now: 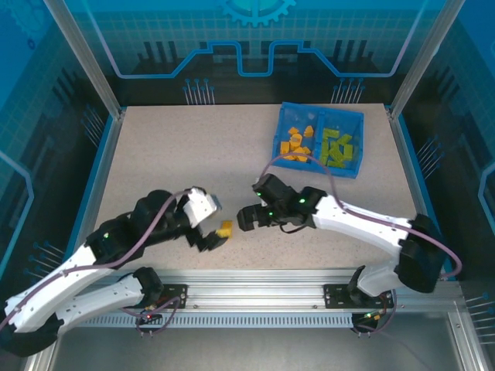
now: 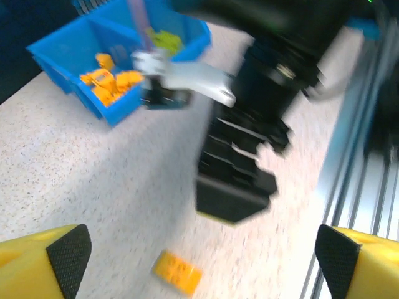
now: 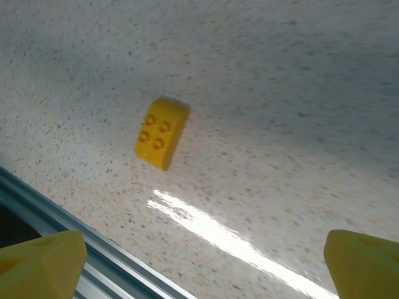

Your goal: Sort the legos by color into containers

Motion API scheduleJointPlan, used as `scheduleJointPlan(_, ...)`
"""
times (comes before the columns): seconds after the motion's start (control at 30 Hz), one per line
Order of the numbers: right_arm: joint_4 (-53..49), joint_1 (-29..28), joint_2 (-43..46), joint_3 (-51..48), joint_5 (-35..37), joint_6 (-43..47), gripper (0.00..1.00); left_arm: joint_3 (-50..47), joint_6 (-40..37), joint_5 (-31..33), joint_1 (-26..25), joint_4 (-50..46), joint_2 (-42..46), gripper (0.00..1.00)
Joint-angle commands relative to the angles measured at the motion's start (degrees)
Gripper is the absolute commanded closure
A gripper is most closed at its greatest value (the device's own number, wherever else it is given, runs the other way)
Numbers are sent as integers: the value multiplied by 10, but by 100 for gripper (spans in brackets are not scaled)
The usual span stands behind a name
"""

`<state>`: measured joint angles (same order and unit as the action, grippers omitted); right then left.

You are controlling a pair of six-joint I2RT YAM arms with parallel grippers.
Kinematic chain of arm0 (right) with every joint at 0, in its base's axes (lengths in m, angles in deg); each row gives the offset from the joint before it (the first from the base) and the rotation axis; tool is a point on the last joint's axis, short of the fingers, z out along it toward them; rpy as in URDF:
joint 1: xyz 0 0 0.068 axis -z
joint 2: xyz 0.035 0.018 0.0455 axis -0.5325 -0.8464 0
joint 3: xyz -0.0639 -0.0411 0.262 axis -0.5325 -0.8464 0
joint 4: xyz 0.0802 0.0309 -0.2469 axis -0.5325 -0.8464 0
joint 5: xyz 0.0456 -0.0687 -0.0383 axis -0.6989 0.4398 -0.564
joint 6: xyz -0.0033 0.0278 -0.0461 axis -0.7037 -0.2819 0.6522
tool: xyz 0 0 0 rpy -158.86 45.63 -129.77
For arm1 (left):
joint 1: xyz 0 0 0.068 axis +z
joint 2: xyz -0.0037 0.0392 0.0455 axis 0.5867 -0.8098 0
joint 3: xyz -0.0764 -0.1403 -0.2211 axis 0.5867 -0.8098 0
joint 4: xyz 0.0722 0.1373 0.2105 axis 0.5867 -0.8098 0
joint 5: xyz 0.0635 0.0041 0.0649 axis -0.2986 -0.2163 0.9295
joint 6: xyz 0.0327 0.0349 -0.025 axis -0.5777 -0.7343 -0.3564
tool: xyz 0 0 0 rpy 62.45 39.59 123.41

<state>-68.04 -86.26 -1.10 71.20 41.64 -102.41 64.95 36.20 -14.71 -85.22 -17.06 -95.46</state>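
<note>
Top external gives you one orange brick [image 1: 225, 229] lying loose on the table [image 1: 170, 154] toward the near edge. It sits just beside the left gripper [image 1: 210, 239] and left of the right gripper [image 1: 246, 219]. Left wrist shows you the left gripper [image 2: 202, 249] spread wide, with the brick on the table between the fingers [image 2: 65, 252], touching neither. Right wrist shows the right gripper [image 3: 202, 258] agape too, holding nothing. Seen there, the brick is yellow-orange, lying studs up, four in a square. The blue tray [image 1: 298, 114] sits far right, with orange bricks [image 1: 296, 144] in its left compartment and green bricks [image 1: 338, 147] in its right.
</note>
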Motion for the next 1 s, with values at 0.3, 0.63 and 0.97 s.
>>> scheduleJointPlan(0.3,-59,-59,-253,185,7,-12,15,-203,-247,-41,-4,-32,220,1)
scheduleJointPlan(0.63,-88,-73,-368,271,20,2,30,-218,-272,-36,-3,-35,228,1)
scheduleJointPlan(0.97,-74,-65,-344,234,63,-8,69,-224,-281,-29,-3,-30,228,1)
